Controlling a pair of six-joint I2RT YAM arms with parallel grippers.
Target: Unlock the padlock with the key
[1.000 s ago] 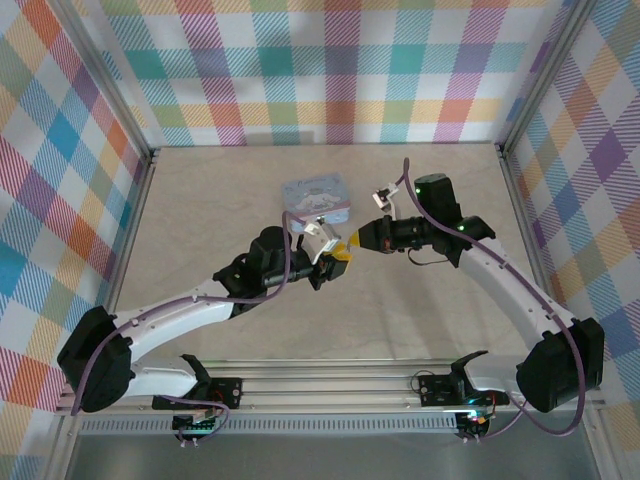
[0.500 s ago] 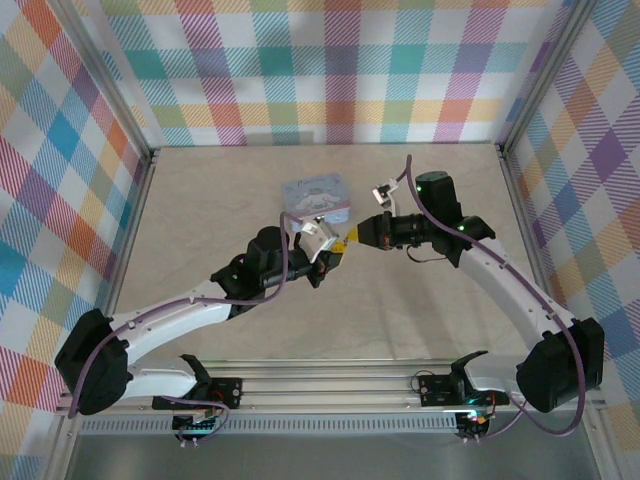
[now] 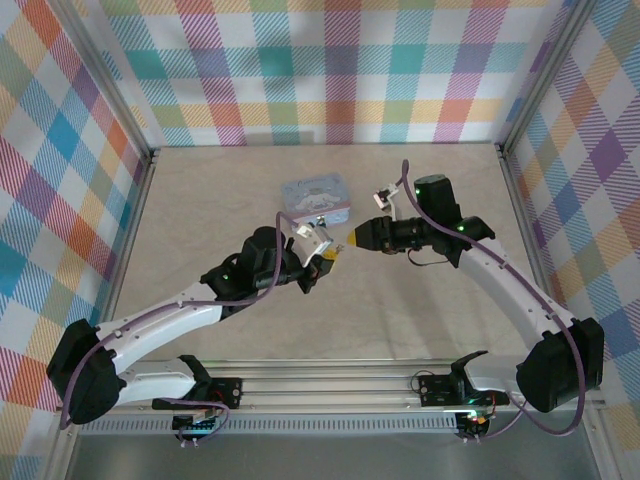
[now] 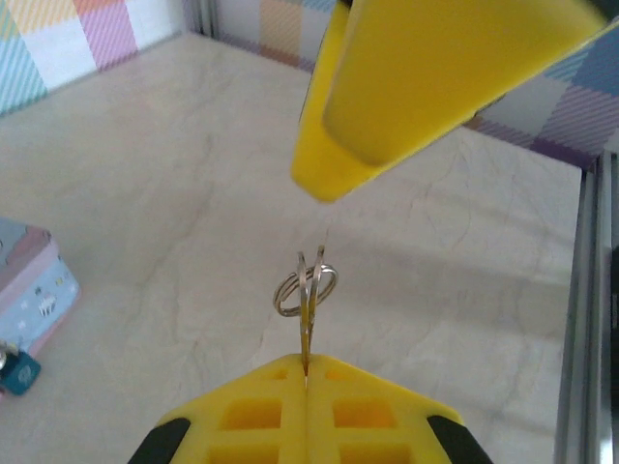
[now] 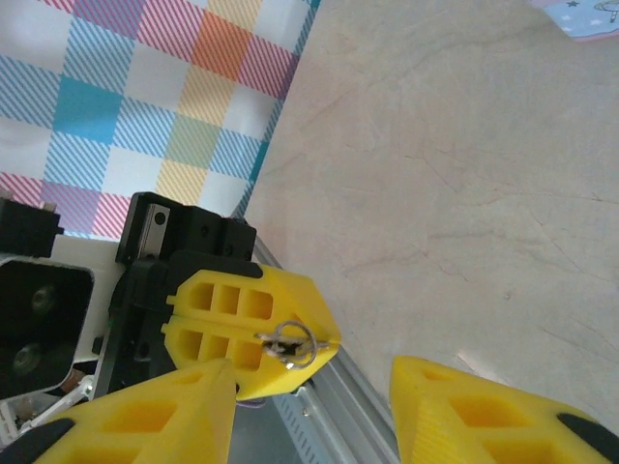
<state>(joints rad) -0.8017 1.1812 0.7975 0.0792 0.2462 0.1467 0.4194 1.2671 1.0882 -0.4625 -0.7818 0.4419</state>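
Observation:
My left gripper [image 4: 307, 360] is shut on the key [image 4: 308, 307], whose silvery ring [image 4: 306, 288] sticks out past the yellow fingertips. In the top view this gripper [image 3: 328, 256] hangs above the table's middle, just in front of the tin. My right gripper [image 5: 311, 372] is open and faces the left one tip to tip, a small gap away, with nothing between its fingers [image 5: 164, 411]. The key ring [image 5: 290, 345] shows on the left gripper's tip. The padlock [image 4: 17, 371], small and teal, hangs on the tin's near side.
A pastel blue-pink tin [image 3: 315, 195] lies flat behind the two grippers. Aluminium rails [image 3: 520, 200] and checked walls bound the beige table [image 3: 210, 200]. The right gripper [image 3: 352, 238] hovers at mid-table, right of the tin.
The left gripper closed on the key while the right gripper opened and let it go. The left gripper has since drawn slightly back, down and left.

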